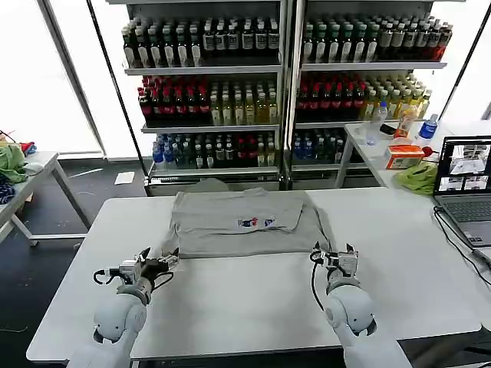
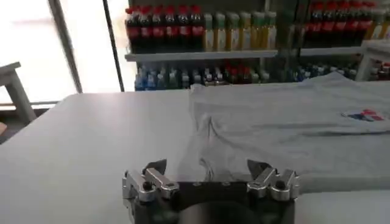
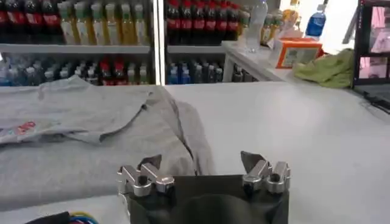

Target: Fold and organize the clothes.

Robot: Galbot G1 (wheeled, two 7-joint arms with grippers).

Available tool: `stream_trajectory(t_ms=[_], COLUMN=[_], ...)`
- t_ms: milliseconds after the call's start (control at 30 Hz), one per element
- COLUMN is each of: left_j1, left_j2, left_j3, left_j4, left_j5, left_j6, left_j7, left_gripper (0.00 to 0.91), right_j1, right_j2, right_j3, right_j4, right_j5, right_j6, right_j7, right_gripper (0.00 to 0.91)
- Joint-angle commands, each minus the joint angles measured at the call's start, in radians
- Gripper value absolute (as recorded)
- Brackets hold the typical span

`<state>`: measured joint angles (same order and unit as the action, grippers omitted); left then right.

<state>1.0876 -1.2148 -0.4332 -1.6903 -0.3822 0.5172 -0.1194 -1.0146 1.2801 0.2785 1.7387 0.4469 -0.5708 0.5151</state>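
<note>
A grey T-shirt (image 1: 242, 222) lies partly folded on the far middle of a white table (image 1: 253, 307), its small multicolour chest print (image 1: 258, 223) facing up. The left gripper (image 1: 159, 263) sits at the shirt's near left corner, fingers (image 2: 153, 173) spread apart with nothing between them. The right gripper (image 1: 335, 255) sits at the near right corner, fingers (image 3: 253, 163) likewise apart and empty. Behind the table, store shelves (image 1: 207, 69) hold rows of bottled drinks (image 1: 199, 38) in dark, red, yellow and blue. On the far right, a side table (image 1: 368, 149) carries bottles (image 1: 375, 123), an orange box (image 1: 405, 156) and a lime-green cloth (image 1: 418, 178). An open laptop (image 1: 466, 188) rests at the table's right edge.
</note>
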Motion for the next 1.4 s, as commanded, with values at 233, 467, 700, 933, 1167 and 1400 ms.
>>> stream_trajectory(t_ms=[233,467,700,933,1167,1400], left_j1=[-0.017,-0.011,0.004,0.021,0.04,0.066], left_j2=[-0.002,0.003,0.002,-0.005,-0.006,-0.01], left_j3=[0.013,0.015,0.018,0.017,0.013,0.011], left_j4=[0.039,0.045,0.031,0.017,0.006,-0.039], left_j5=[0.003,0.014,0.019,0.031,0.04,0.043], left_j6=[0.007,0.006,0.007,0.006,0.0,-0.015], left_j7=[0.004,0.009,0.011,0.019,0.027,0.035], left_gripper=[0.635,0.141,0.01,0.01,0.01,0.0], right_j1=[0.028,0.026,0.012,-0.007,-0.019,-0.049], right_j2=[0.022,0.035,0.036,0.037,0.039,0.032], right_j3=[0.001,0.0,-0.004,-0.006,-0.003,0.004], right_j4=[-0.061,-0.108,-0.103,-0.096,-0.096,-0.028], right_j5=[0.006,-0.007,-0.003,0.004,0.003,-0.004], right_j6=[0.004,0.032,0.047,0.049,0.061,0.066], right_j7=[-0.014,-0.055,-0.074,-0.075,-0.074,-0.076], right_gripper=[0.907,0.181,0.0,0.0,0.0,0.0])
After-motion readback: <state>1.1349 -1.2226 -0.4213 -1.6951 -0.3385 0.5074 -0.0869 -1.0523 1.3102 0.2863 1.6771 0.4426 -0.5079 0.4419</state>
